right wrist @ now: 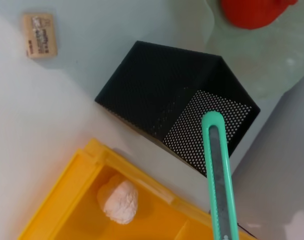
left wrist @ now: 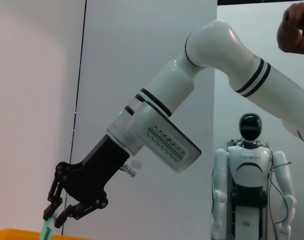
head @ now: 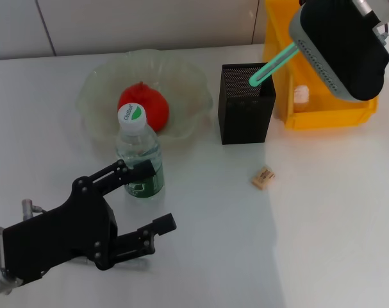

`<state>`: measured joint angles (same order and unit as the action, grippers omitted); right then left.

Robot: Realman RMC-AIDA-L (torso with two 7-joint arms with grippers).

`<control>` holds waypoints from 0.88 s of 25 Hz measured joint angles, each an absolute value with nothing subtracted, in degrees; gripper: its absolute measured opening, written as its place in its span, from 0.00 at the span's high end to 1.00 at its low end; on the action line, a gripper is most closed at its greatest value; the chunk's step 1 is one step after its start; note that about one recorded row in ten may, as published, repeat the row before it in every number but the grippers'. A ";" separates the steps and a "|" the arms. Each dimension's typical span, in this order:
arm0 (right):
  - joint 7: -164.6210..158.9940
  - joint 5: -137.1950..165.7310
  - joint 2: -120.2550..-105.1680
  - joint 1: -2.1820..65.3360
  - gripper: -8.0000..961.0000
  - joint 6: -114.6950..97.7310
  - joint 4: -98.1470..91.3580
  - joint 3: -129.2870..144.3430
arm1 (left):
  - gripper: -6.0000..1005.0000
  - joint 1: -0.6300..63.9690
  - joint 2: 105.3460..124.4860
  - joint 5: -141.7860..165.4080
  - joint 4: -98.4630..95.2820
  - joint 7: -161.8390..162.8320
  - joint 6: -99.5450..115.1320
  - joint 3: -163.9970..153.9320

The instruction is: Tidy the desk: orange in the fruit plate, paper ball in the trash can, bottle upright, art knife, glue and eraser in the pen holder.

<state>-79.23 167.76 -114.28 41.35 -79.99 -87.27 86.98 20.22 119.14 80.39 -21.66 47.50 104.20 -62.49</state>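
The right gripper (left wrist: 59, 215), fingers clamped on the green art knife (head: 272, 66), should lower its tip straight into the black mesh pen holder (head: 245, 112) before releasing, while the left gripper (head: 146, 199) idles open beside the upright bottle (head: 139, 153).

I see the green art knife (head: 271, 66) tilted over the black mesh pen holder (head: 245, 114), pomegranate (head: 143, 106) in the clear fruit plate (head: 95, 96), bottle (head: 139, 154) upright, tan eraser (head: 263, 178) on the desk, paper ball (head: 300, 95) in the yellow trash can (head: 329, 115).

White desk (head: 335, 218) w/ white wall panels (head: 149, 25) behind; humanoid robot (left wrist: 249, 185) standing in bkgd.
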 joint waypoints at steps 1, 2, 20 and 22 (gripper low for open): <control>-79.19 167.77 -114.28 41.76 0.82 -79.88 -86.59 87.06 | 0.25 20.23 119.15 80.39 -21.51 47.46 104.16 -62.49; -79.14 167.78 -114.27 42.16 0.82 -79.73 -85.99 87.19 | 0.25 20.24 119.16 80.39 -21.45 47.44 104.12 -62.49; -78.82 167.79 -114.69 45.78 0.81 -79.10 -81.73 89.25 | 0.25 20.30 119.18 80.42 -21.36 47.37 104.06 -62.49; -78.82 167.82 -114.71 45.78 0.81 -79.10 -81.67 89.44 | 0.25 20.31 119.18 80.42 -21.35 47.37 104.07 -62.49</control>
